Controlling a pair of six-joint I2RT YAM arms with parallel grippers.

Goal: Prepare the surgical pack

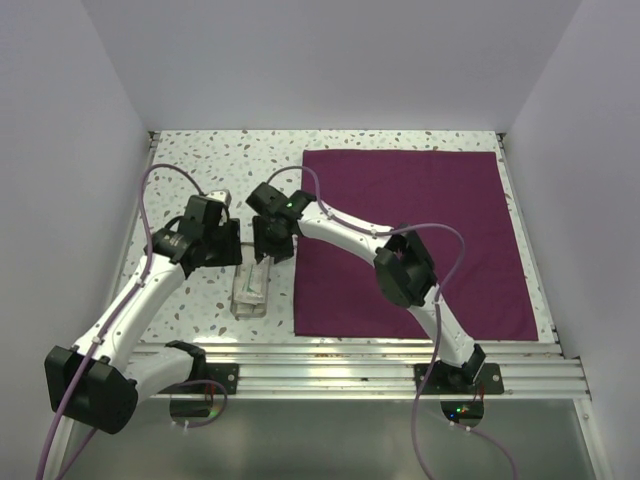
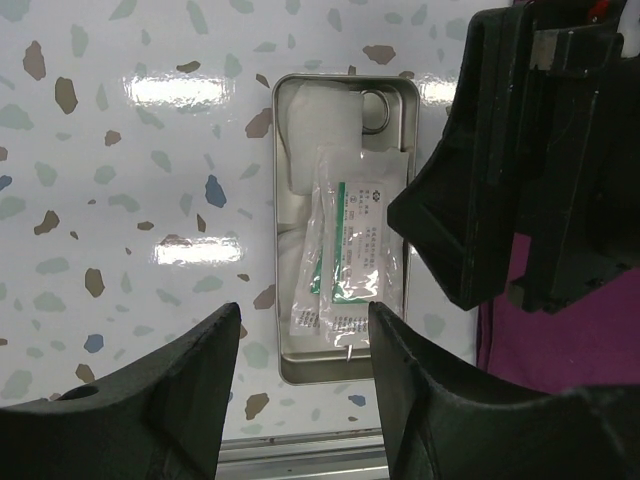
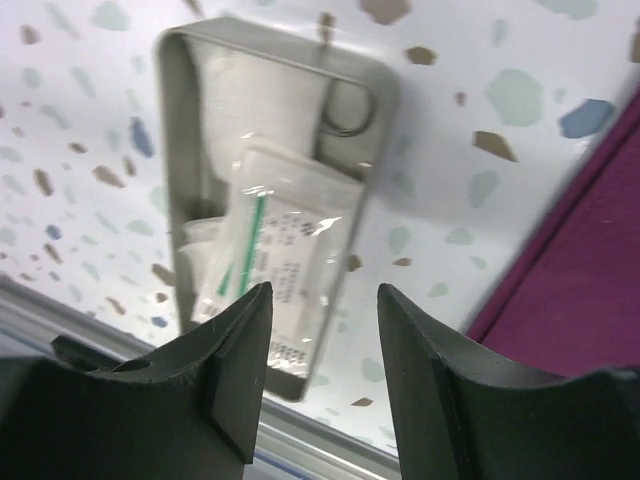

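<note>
Table (image 1: 200, 160): white speckled top under my right gripper (image 1: 272, 252).
Walls (image 1: 330, 60): plain, pale, beyond it and either side.
Rail (image 1: 340, 362): aluminium, at table's near edge.
Light: glare patches (image 2: 180, 90) on the tabletop.

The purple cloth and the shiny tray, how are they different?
The cloth is dark purple; the tray is shiny metal. The cloth is much bigger than the tray. The cloth lies flat, while the tray has walls and holds white gauze and a clear packet. Both are rectangles on the speckled table.
</note>
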